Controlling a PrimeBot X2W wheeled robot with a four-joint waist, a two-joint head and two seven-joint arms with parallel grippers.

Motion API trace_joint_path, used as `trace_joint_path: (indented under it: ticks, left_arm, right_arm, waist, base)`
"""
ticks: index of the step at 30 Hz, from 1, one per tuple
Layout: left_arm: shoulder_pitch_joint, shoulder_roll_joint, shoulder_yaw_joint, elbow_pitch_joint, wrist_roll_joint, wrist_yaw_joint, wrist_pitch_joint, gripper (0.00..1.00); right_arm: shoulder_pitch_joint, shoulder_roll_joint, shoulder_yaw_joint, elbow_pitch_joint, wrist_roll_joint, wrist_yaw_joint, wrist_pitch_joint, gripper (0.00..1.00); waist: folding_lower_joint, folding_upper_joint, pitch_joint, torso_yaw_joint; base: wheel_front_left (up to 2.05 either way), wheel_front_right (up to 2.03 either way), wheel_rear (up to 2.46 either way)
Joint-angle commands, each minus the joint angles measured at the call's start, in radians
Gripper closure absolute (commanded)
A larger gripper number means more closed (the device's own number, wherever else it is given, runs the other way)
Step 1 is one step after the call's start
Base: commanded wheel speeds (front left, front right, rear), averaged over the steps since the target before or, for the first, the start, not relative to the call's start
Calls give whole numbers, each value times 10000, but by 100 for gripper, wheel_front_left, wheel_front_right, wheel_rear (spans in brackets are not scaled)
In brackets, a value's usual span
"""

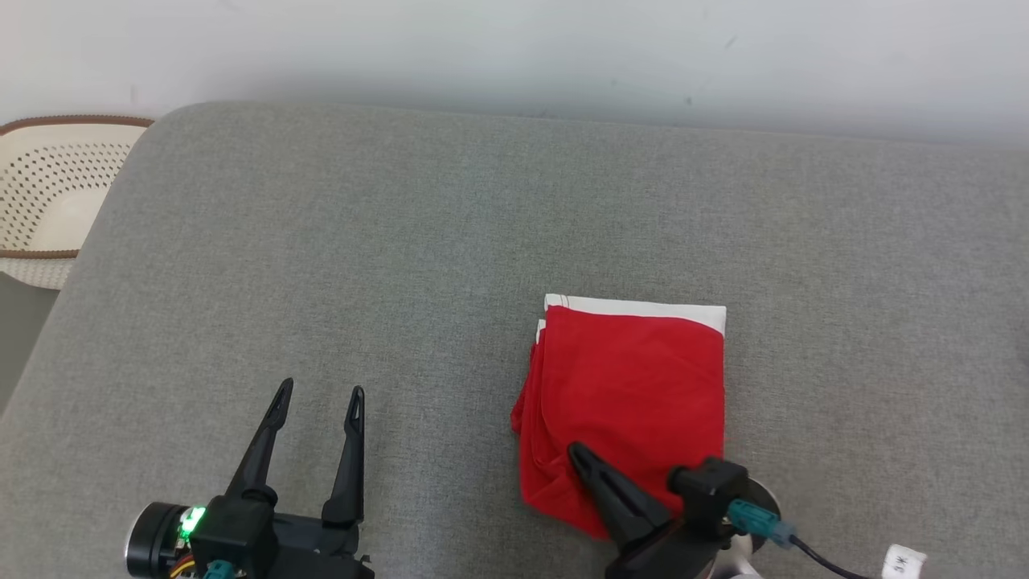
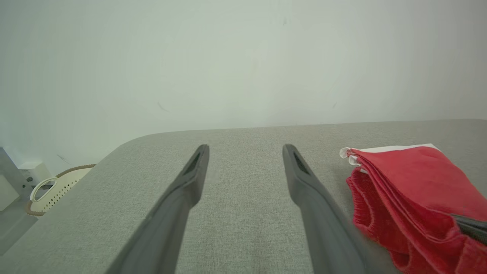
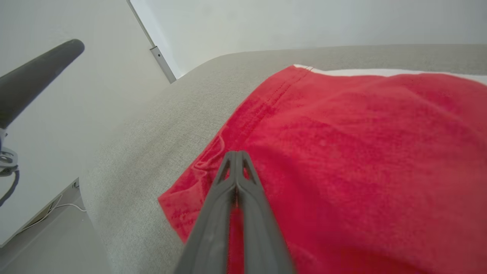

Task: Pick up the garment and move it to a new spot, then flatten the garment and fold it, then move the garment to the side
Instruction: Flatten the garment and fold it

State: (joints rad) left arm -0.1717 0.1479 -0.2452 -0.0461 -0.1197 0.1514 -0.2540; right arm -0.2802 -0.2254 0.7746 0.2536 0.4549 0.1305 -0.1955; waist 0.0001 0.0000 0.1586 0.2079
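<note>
The garment [image 1: 635,386] is a red cloth folded into a neat rectangle with a white strip along its far edge, lying right of centre on the grey padded surface [image 1: 386,241]. My right gripper [image 1: 575,450] is shut, its joined tips resting on the garment's near left part; no pinched fold shows between them. In the right wrist view the closed fingers [image 3: 236,153] lie over the red garment [image 3: 361,152]. My left gripper [image 1: 319,390] stands open above bare grey surface, left of the garment and apart from it. The left wrist view has the open gripper [image 2: 246,148] with the garment [image 2: 414,190] at its right.
A cream perforated basket [image 1: 48,185] with a brown rim stands off the surface's far left corner, also in the left wrist view as the basket [image 2: 57,186]. A pale wall runs behind the surface. A cable and white tag [image 1: 904,559] hang at my right wrist.
</note>
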Motion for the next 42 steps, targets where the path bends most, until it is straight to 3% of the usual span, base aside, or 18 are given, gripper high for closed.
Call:
trace_joint_path:
  ticks: [1,14,18,25,34,35,37,38,39,42]
  left_arm:
    - [-83,-11,-18,21,16,63,-52,0]
    - [-152,31,41,54,-45,75,-106,0]
    - [-88,86,103,45,-36,148,-115,0]
    - [71,195,167,2,-59,182,-119,0]
    - [170,335,98,4,-25,205,-58,0]
    - [181,340,89,0,-28,210,-46,0]
    - [209,320,101,-28,-158,171,-48,0]
    - [257,363,104,-18,-133,159,-32,0]
    - [316,400,111,-10,-135,165,-1,0]
    - [361,447,90,-41,-158,188,57,0]
  right_arm:
    - [-237,87,310,327,190,3,-135,100]
    - [-882,327,2277,1286,1377,3,-538,100]
    - [-1055,147,2141,475,1471,3,-663,100]
    - [-649,-188,571,-1321,1199,3,-704,100]
    - [384,-154,-2842,-2476,-135,3,-699,100]
    - [555,-111,-3224,-2546,-308,3,-641,86]
    - [884,-27,-3975,-2650,-683,3,-491,42]
    - [1059,17,-4277,-2703,-871,3,-381,11]
    - [1236,87,-4524,-2768,-982,3,-272,0]
    - [1699,171,-5215,-2978,-1428,3,13,0]
  waist:
    - [-1,0,48,61]
    - [-1,0,126,19]
    - [-1,0,46,-130]
    - [-1,0,-145,-410]
    - [-1,0,-454,-704]
    - [-1,0,-493,-730]
    - [-1,0,-566,-801]
    - [-1,0,-622,-839]
    - [-1,0,-671,-883]
    - [-1,0,-780,-989]
  base:
    - [0,0,0]
    - [0,0,0]
    - [0,0,0]
    - [0,0,0]
    - [0,0,0]
    - [0,0,0]
    - [0,0,0]
    - [0,0,0]
    - [0,0,0]
    - [0,0,0]
